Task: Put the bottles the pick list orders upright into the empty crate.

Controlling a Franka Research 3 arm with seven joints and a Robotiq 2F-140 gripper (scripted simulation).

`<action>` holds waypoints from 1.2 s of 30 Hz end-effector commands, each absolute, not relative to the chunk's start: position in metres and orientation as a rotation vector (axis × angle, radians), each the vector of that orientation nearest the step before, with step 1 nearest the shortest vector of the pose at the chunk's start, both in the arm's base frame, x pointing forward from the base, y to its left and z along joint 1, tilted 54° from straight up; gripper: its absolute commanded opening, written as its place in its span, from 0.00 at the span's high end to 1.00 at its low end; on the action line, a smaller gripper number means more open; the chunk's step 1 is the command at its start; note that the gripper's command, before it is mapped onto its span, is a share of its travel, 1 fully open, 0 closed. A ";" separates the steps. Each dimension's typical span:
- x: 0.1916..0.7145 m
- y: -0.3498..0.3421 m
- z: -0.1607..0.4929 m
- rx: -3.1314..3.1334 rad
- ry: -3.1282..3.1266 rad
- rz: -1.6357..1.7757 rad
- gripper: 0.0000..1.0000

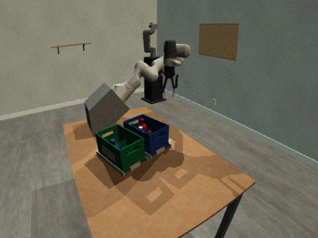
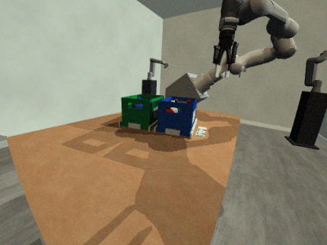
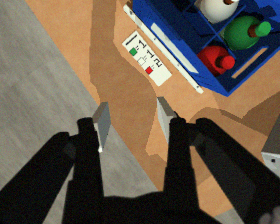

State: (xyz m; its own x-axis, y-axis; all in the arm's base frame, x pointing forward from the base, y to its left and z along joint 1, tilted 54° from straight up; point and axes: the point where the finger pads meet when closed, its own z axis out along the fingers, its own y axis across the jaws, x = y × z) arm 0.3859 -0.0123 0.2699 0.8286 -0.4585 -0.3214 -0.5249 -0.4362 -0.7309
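My gripper (image 1: 171, 88) (image 2: 224, 68) (image 3: 133, 110) is open and holds nothing. It hangs high over the table edge, just beyond the pick list (image 3: 147, 58) (image 2: 201, 132). The list is a white strip with a green, a white and a red square, each with a number. It lies beside the blue crate (image 1: 158, 137) (image 2: 177, 123) (image 3: 172, 31). That crate holds two red bottles (image 3: 216, 57) (image 1: 143, 126), a green bottle (image 3: 242, 31) and a white bottle (image 3: 219, 7), all upright. The green crate (image 1: 127, 157) (image 2: 133, 114) stands against it and holds a blue-capped bottle (image 1: 114, 143).
My arm's grey slanted base block (image 1: 103, 107) sits at the back of the table behind the crates. A second arm stands on a black pedestal (image 1: 153, 89) (image 2: 308, 120) on the floor beyond the table. In the wrist view the table edge runs right under my fingers.
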 end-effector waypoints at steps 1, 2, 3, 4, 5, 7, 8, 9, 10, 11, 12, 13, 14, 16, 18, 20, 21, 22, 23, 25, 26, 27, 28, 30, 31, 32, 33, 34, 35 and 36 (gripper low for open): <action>0.387 -0.003 0.292 -2.062 0.765 0.141 0.62; 0.388 -0.002 0.296 -2.062 0.765 0.141 0.62; 0.389 -0.002 0.301 -2.062 0.765 0.141 0.62; 0.389 -0.002 0.301 -2.062 0.765 0.141 0.62; 0.389 -0.002 0.301 -2.062 0.765 0.141 0.62; 0.392 0.000 0.311 -2.062 0.765 0.141 0.62; 0.393 0.001 0.316 -2.062 0.765 0.141 0.62; 0.394 0.001 0.320 -2.062 0.765 0.141 0.62; 0.396 0.002 0.325 -2.062 0.765 0.141 0.62; 0.397 0.003 0.330 -2.062 0.765 0.141 0.62; 0.398 0.003 0.335 -2.062 0.765 0.141 0.62; 0.399 0.004 0.340 -2.062 0.765 0.141 0.62; 0.401 0.005 0.344 -2.062 0.765 0.141 0.62; 0.403 0.006 0.354 -2.062 0.765 0.141 0.62; 0.403 0.006 0.355 -2.062 0.765 0.141 0.62; 0.403 0.006 0.355 -2.062 0.765 0.141 0.62; 0.403 0.006 0.355 -2.062 0.765 0.141 0.62; 0.403 0.006 0.355 -2.062 0.765 0.141 0.62; 0.403 0.006 0.355 -2.062 0.765 0.141 0.62; 0.403 0.006 0.355 -2.062 0.765 0.141 0.62; 0.403 0.006 0.355 -2.062 0.765 0.141 0.62; 0.403 0.006 0.355 -2.062 0.765 0.141 0.62; 0.403 0.006 0.355 -2.062 0.765 0.141 0.62; 0.403 0.006 0.355 -2.062 0.765 0.141 0.62; 0.403 0.006 0.355 -2.062 0.765 0.141 0.62; 0.403 0.006 0.355 -2.062 0.765 0.141 0.62; 0.403 0.006 0.355 -2.062 0.765 0.141 0.62; 0.403 0.006 0.355 -2.062 0.765 0.141 0.62; 0.403 0.006 0.355 -2.062 0.765 0.141 0.62; 0.403 0.006 0.355 -2.062 0.765 0.141 0.62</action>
State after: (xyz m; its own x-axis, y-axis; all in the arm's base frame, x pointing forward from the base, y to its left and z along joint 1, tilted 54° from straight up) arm 0.4033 0.0057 0.3530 0.8083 -0.4615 -0.3657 -0.5594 -0.4079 -0.7216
